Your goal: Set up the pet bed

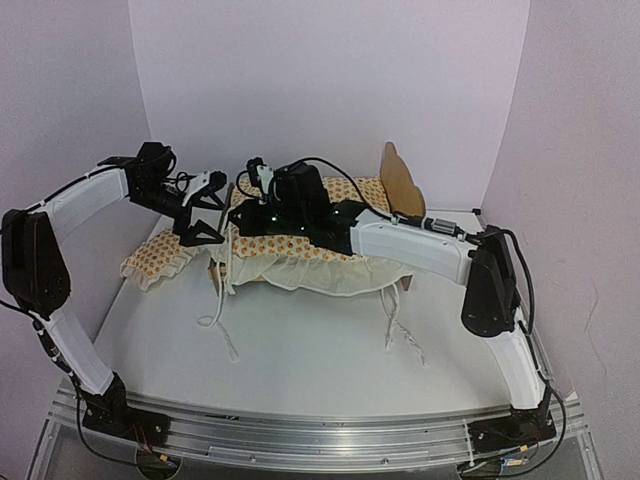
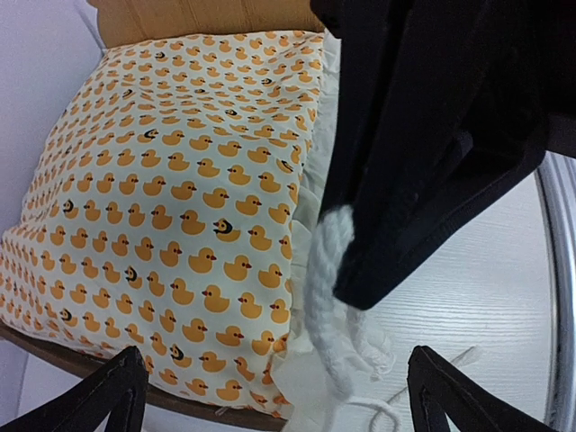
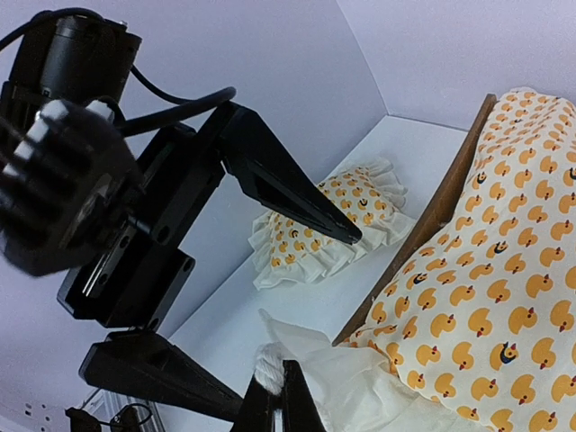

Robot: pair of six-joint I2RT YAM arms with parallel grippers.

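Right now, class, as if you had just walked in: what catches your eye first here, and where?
The duck-print cushion draped over the pet bed in the middle of the table stands out first. At its left end the right claw pinches a white tie cord, with the left claw open beside it. A matching ruffled pillow lies left of the bed.

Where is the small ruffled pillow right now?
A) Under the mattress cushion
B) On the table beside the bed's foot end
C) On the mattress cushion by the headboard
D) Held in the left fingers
B: the ruffled pillow lies on the table, off the left end of the pet bed, not on the mattress cushion.
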